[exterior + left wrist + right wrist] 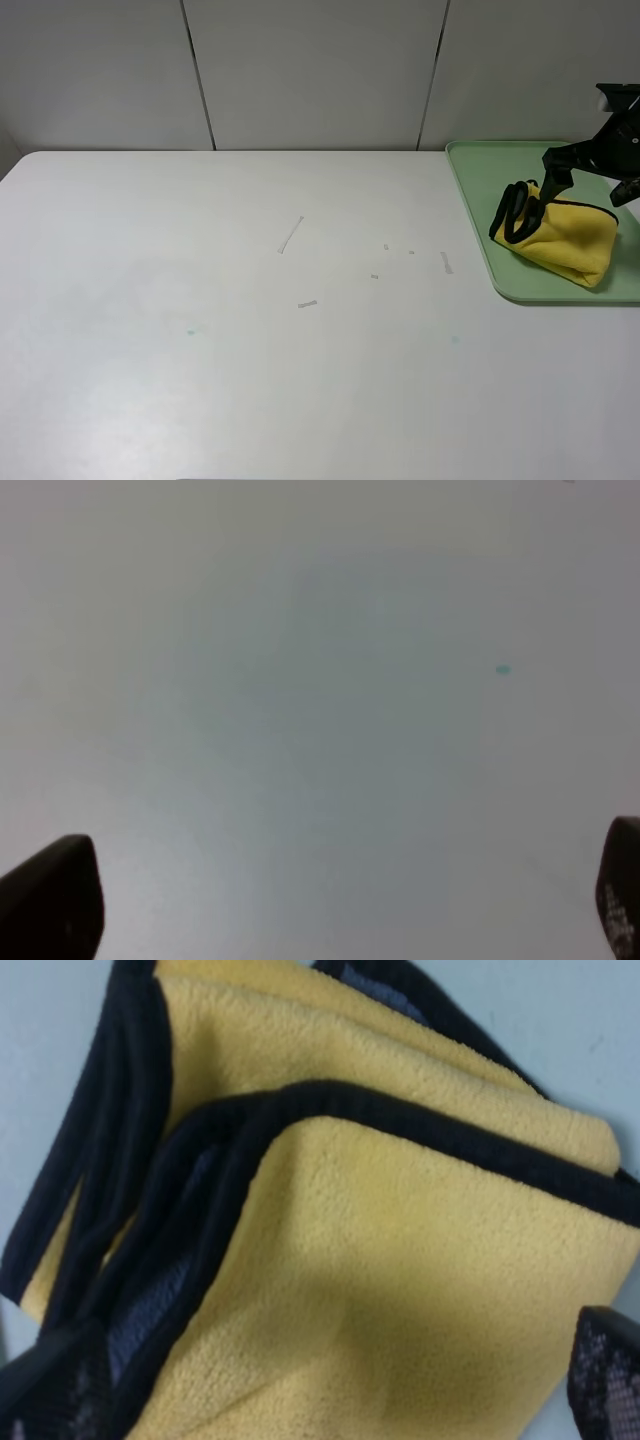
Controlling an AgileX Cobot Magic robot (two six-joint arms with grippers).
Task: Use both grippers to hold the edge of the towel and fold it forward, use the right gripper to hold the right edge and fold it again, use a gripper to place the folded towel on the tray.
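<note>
- Towel (560, 238) folded, yellow with black trim, lying on the green tray (478, 215) at the table's (250, 350) far right corner.
- High view: right hand (560, 180) sits just over the towel's far edge; arm cut off by the frame's right side, so only part shows.
- Can't tell from the high view if the right hand touches the towel or is just above it.
- Right wrist view: towel (380, 1280) fills nearly all of the frame, layers and black edging clear, grey-blue inner face showing between layers; the high view shows less of that detail.
- Right wrist view: two dark fingertips (605, 1375) at opposite corners, spread wide, towel not pinched between them, so right hand (320, 1400) is released.
- Tray (560, 1020) shows only as pale patches around the towel in that view.
- Left hand absent from the high view; only the left wrist view shows it.
- Left wrist view: left hand (340, 900) with fingertips (55, 895) far apart at the frame corners, released, nothing between, bare table (320, 700) below, blurry.
- Small teal dot (502, 670) on the table there; a like dot (191, 331) in the high view toward the near left.
- Few short tape scraps (290, 234) mid-table, high view only.
</note>
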